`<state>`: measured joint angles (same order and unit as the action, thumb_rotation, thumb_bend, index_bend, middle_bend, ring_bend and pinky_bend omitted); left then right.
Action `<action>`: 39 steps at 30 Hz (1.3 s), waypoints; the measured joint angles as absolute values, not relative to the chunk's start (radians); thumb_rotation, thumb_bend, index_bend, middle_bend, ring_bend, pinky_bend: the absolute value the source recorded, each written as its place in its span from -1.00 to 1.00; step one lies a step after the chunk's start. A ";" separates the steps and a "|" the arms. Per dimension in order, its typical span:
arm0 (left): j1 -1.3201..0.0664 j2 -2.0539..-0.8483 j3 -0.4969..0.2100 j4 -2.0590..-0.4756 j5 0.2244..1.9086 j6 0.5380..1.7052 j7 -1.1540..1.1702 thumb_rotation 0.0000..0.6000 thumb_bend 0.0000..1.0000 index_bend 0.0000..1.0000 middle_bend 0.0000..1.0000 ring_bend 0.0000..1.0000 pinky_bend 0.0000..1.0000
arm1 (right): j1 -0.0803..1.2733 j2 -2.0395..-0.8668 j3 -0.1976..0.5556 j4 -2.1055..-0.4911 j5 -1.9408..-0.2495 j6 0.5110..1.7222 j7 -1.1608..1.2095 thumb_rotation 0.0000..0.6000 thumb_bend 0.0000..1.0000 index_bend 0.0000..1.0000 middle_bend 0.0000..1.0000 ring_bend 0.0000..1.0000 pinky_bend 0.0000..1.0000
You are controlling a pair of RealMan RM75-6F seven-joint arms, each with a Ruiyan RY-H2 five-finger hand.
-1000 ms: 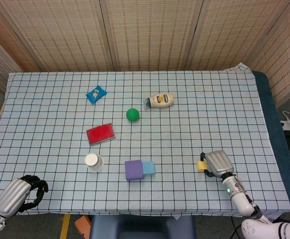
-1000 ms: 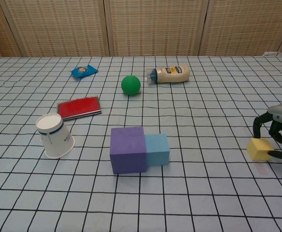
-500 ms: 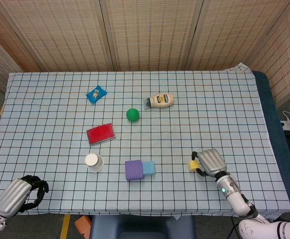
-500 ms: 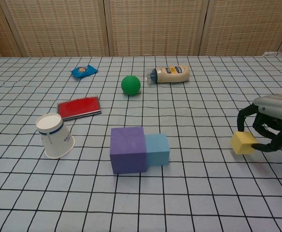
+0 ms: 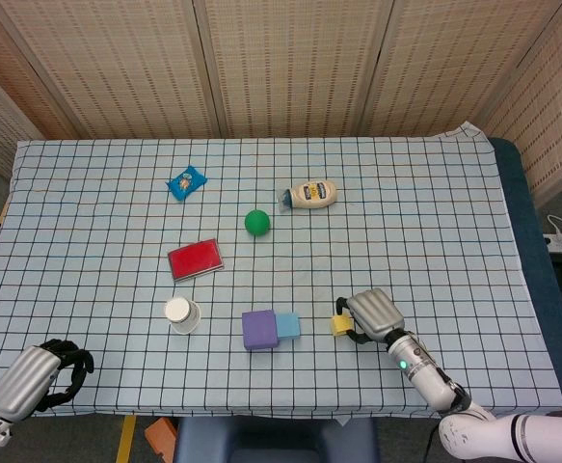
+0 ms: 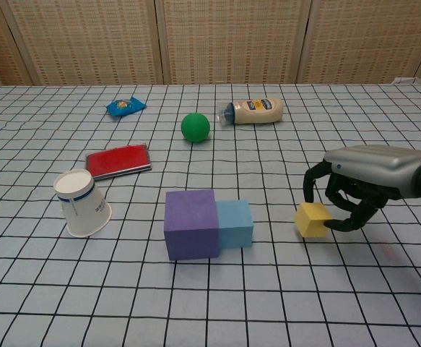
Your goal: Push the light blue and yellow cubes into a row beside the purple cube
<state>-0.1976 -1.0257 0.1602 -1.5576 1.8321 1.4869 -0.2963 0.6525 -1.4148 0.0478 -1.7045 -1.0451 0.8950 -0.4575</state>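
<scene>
Though bottle label unreadable, right hand fingers touch yellow cube.

Labels in view — none legible

The squeeze bottle lying on its side in the upper middle of the frame carries a dark label patch on its cream body, but the lettering is too small to read in either view. The blue snack packet at upper left shows a printed picture and no readable words. The upside-down white paper cup at lower left has faint blue print along its side — also too blurred to make out.
</scene>
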 measured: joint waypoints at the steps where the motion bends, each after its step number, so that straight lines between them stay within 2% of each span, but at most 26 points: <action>1: -0.197 -1.026 0.160 -1.557 1.831 1.487 -0.297 1.00 0.11 0.09 0.32 -0.11 -0.10 | 0.656 -1.421 0.049 -1.702 -1.045 0.893 -0.457 1.00 -0.35 -0.03 0.61 0.76 1.00; 39: -0.196 -1.025 0.160 -1.556 1.833 1.492 -0.301 1.00 0.11 0.09 0.32 -0.11 -0.10 | 0.756 -1.564 0.083 -1.588 -1.007 0.860 -0.449 1.00 -0.31 -0.03 0.61 0.77 1.00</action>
